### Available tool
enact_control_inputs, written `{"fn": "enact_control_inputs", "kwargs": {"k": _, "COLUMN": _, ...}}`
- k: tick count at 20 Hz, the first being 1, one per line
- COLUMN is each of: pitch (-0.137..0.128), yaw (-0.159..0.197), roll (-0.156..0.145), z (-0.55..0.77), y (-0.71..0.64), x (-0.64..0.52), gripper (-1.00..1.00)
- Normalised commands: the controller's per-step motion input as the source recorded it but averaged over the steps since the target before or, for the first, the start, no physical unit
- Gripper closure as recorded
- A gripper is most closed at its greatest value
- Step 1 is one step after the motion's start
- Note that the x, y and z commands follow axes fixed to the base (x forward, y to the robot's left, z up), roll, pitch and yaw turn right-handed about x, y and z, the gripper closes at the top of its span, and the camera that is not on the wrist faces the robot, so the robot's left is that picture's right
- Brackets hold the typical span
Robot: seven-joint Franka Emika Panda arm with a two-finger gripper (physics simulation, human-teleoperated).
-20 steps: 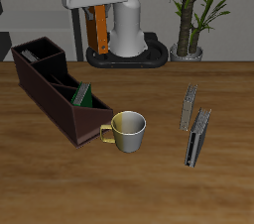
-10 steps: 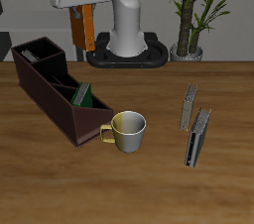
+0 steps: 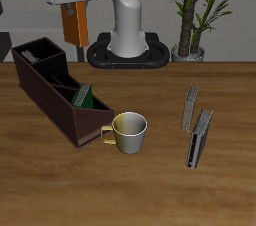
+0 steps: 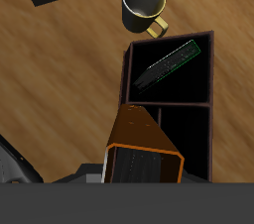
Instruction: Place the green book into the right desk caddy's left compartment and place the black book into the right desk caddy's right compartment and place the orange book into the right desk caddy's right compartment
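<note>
My gripper (image 3: 72,3) is shut on the orange book (image 3: 72,23), which hangs upright high above the back end of the right desk caddy (image 3: 58,105). In the wrist view the orange book (image 4: 145,151) fills the foreground over the caddy's rim (image 4: 127,79). The green book (image 3: 85,96) leans inside the left compartment, the front section, and also shows in the wrist view (image 4: 169,61). In the right compartment, the large back section, a black book with a pale edge (image 3: 31,58) seems to stand.
A cream mug (image 3: 129,132) stands beside the caddy's front end. Two slim grey books (image 3: 190,108) (image 3: 200,138) stand upright on the table, away from the caddy. The robot's base (image 3: 127,30) and a potted plant (image 3: 196,10) are at the back.
My gripper has carried the orange book sideways and slightly up, from in front of the robot's base to above the caddy's back end. Nothing else has moved.
</note>
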Motion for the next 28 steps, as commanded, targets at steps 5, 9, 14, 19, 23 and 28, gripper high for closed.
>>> {"fn": "enact_control_inputs", "kwargs": {"k": 5, "pitch": -0.005, "yaw": 0.024, "roll": -0.039, "z": -0.07, "y": -0.24, "x": -0.18, "gripper": 1.00}}
{"fn": "enact_control_inputs", "kwargs": {"k": 9, "pitch": 0.009, "yaw": -0.025, "roll": -0.045, "z": -0.03, "y": -0.25, "x": -0.23, "gripper": 1.00}}
{"fn": "enact_control_inputs", "kwargs": {"k": 14, "pitch": 0.028, "yaw": -0.023, "roll": -0.013, "z": -0.02, "y": -0.05, "x": -0.09, "gripper": 1.00}}
{"fn": "enact_control_inputs", "kwargs": {"k": 19, "pitch": 0.065, "yaw": -0.013, "roll": -0.041, "z": -0.18, "y": -0.17, "x": -0.31, "gripper": 1.00}}
{"fn": "enact_control_inputs", "kwargs": {"k": 23, "pitch": 0.007, "yaw": 0.023, "roll": -0.033, "z": -0.04, "y": -0.20, "x": -0.24, "gripper": 1.00}}
{"fn": "enact_control_inputs", "kwargs": {"k": 28, "pitch": 0.019, "yaw": -0.007, "roll": -0.037, "z": -0.06, "y": -0.15, "x": -0.20, "gripper": 1.00}}
